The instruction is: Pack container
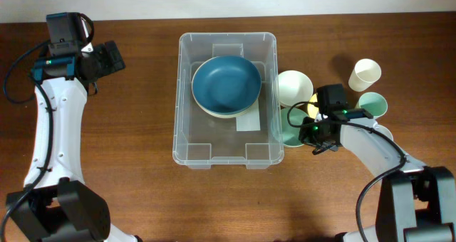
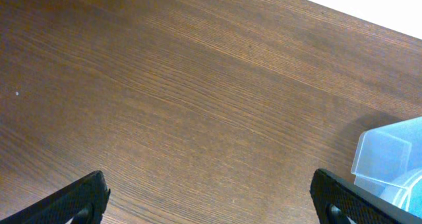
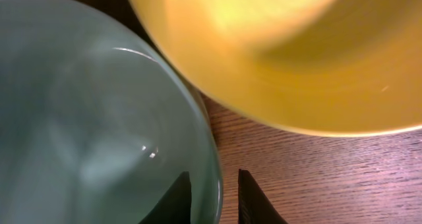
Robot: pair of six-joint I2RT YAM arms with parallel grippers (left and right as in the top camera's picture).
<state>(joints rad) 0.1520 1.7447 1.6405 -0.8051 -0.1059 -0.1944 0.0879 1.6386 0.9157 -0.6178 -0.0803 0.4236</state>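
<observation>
The clear container (image 1: 177,107) sits mid-table and holds a blue bowl (image 1: 226,84) stacked on a cream one. Just to its right, my right gripper (image 1: 305,129) is at a green bowl (image 1: 288,134). In the right wrist view the gripper (image 3: 214,197) straddles the rim of the green bowl (image 3: 86,118). One finger is inside and one outside, closing in on the rim. My left gripper (image 1: 114,57) is at the far left, wide open over bare wood (image 2: 211,201), and a corner of the container (image 2: 389,158) shows at its right.
A yellow bowl (image 3: 297,59) lies right beside the green one. A pale bowl (image 1: 294,87) stands against the container's right wall. A cream cup (image 1: 365,74), a green cup (image 1: 372,103) and a white cup (image 1: 385,132) cluster at the far right.
</observation>
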